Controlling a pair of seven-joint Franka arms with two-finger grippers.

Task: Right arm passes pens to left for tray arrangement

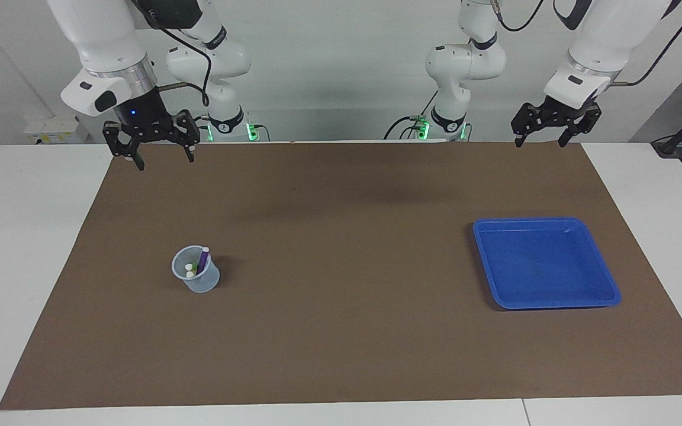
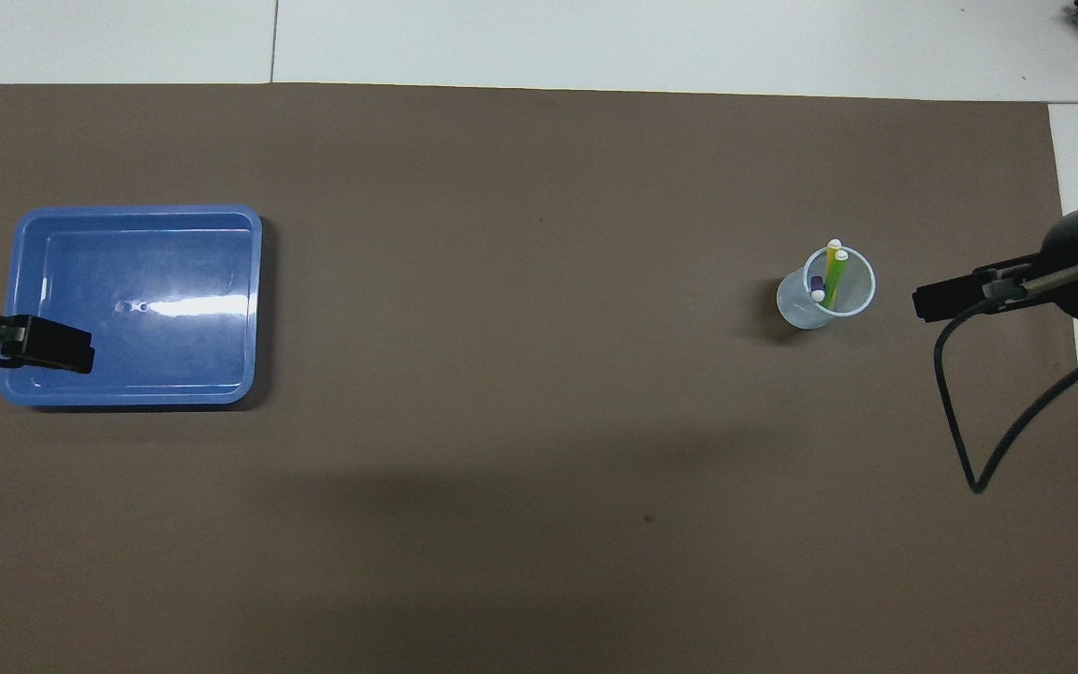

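Three pens stand upright in a small translucent cup (image 1: 196,277) (image 2: 823,301) on the brown mat, toward the right arm's end of the table. The purple pen (image 1: 204,258) (image 2: 817,285) leans beside the yellow pen (image 2: 832,265) and the green pen (image 2: 839,278). The blue tray (image 1: 545,266) (image 2: 127,262) lies on the mat toward the left arm's end with nothing in it. My right gripper (image 1: 164,160), with its blue light, hangs open over the mat's corner by its base. My left gripper (image 1: 541,143) hangs open over the mat's edge by its own base. Neither holds anything.
The brown mat (image 1: 341,248) covers most of the white table (image 1: 27,236). A black cable (image 2: 969,431) loops down from the right arm's wrist at the table's end.
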